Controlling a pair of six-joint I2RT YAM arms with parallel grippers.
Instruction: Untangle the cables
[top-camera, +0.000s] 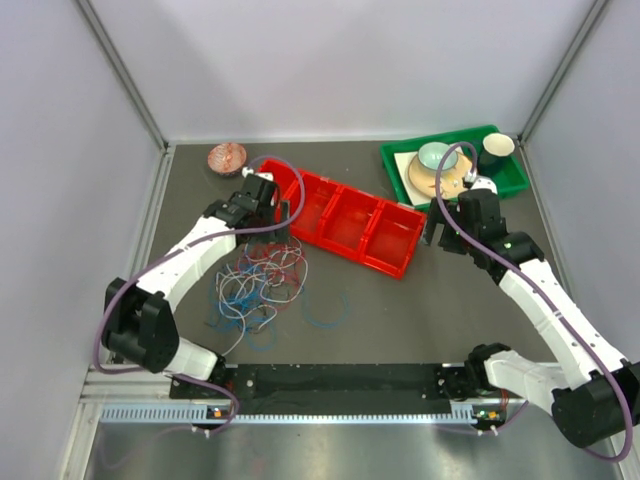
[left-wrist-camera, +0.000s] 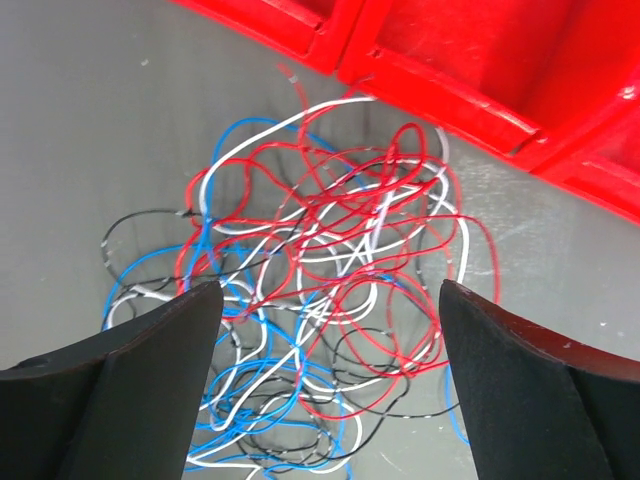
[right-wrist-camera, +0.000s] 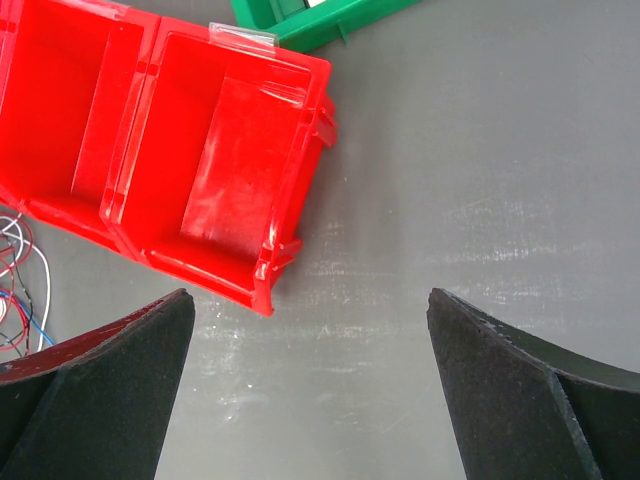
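Cables (top-camera: 255, 285) lay in one loose tangle on the dark table (top-camera: 400, 320), with red, white, blue and black strands looped through each other. The heap sat just in front of the near left end of the red tray (top-camera: 345, 215). A few blue loops strayed off toward the middle of the table.

I had the left gripper (left-wrist-camera: 330, 300) hanging above the heap, its jaws spread wide with nothing between them. Through the left wrist camera I saw the tangle framed between the two jaws, and no strand touched them.

The right gripper (right-wrist-camera: 310, 310) hovered over bare table beside the tray's right end, likewise opened wide and empty. From its wrist camera only a few strands showed at the left edge, past the tray.

A green tray (top-camera: 505, 180) with dishes sat at the far right. A pinkish round object (top-camera: 227, 157) sat at the far left. Both were well apart from the cables.
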